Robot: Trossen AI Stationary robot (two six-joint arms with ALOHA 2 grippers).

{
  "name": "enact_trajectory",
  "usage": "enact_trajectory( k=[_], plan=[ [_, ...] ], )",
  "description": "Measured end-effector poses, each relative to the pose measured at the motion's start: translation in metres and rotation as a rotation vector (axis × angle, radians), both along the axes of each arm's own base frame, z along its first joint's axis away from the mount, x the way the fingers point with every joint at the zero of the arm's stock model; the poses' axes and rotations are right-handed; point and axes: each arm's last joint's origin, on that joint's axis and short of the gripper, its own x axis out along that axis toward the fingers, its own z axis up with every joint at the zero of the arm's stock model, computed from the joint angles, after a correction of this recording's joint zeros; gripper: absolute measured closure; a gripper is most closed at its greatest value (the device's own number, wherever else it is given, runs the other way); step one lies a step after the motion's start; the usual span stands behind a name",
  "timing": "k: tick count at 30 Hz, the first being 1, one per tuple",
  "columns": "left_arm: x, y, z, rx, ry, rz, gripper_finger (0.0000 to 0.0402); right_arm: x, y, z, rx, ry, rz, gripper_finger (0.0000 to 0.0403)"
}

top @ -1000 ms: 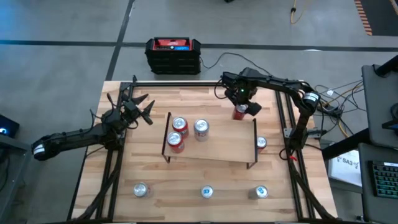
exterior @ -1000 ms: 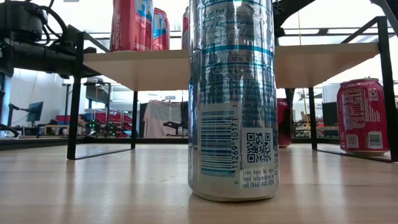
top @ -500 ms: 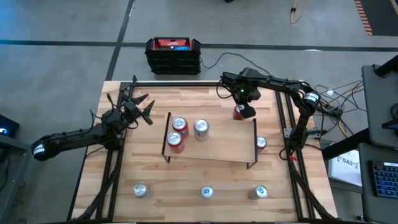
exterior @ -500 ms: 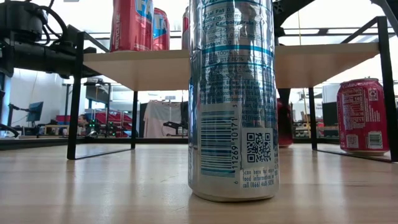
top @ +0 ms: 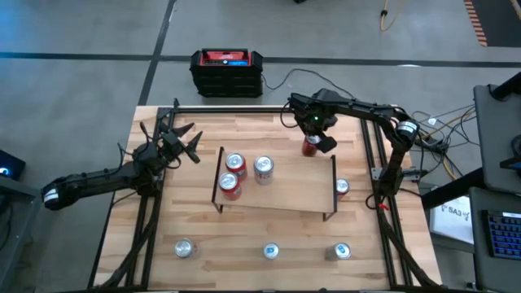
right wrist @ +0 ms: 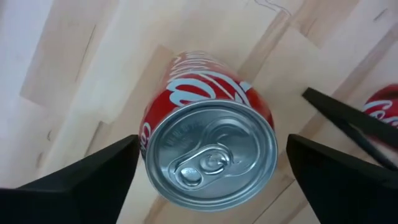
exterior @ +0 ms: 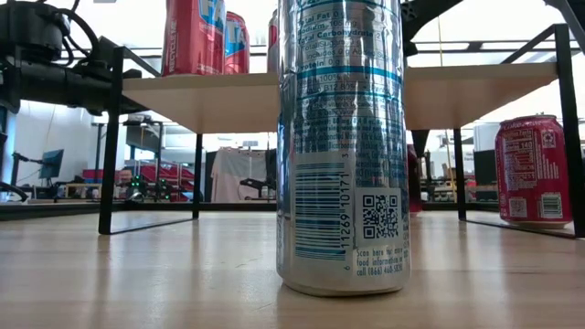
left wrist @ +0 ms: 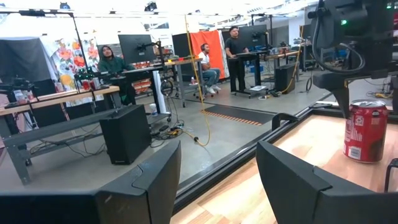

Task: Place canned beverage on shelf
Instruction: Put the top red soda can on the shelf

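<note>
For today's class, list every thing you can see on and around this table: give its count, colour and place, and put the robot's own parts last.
Shelf: one, light wood on black legs, mid-table.
Cans on shelf: three, two red, one silver, at its left end.
Red can: one, upright on the table behind the shelf, below the right gripper.
Can by the shelf's right legs: one, red, on the table.
Front-row cans: three, silver, along the near edge.
Case: one, black and red, on the floor beyond the table.
Left gripper: waiting at the table's left.
Right gripper: open, above the red can.
</note>
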Motion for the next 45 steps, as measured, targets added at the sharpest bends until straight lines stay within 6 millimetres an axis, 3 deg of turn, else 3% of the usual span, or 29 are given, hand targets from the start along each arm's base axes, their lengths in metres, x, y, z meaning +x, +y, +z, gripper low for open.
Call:
enact_trajectory(
  k=[11,22,28,37,45],
  plan=[
    [0.0,0.0,0.0,0.0,0.0,0.0,0.0207,-0.005,0.004,0.01,-0.013,-0.053,0.351,0.0003],
    [0.0,0.0,0.0,0.0,0.0,0.0,0.0207,-0.011,0.008,0.022,-0.074,-0.105,0.937,0.0003],
    [0.0,0.0,0.0,0.0,0.0,0.0,0.0207,-0.01,0.008,0.02,-0.113,-0.052,1.161,0.0003],
    [0.0,0.0,0.0,0.0,0.0,0.0,0.0207,-0.005,0.008,0.012,-0.161,0.105,1.396,0.0003],
    [0.0,0.0,0.0,0.0,0.0,0.0,0.0207,-0.001,0.005,0.008,-0.183,0.121,1.415,0.0003]
  ],
)
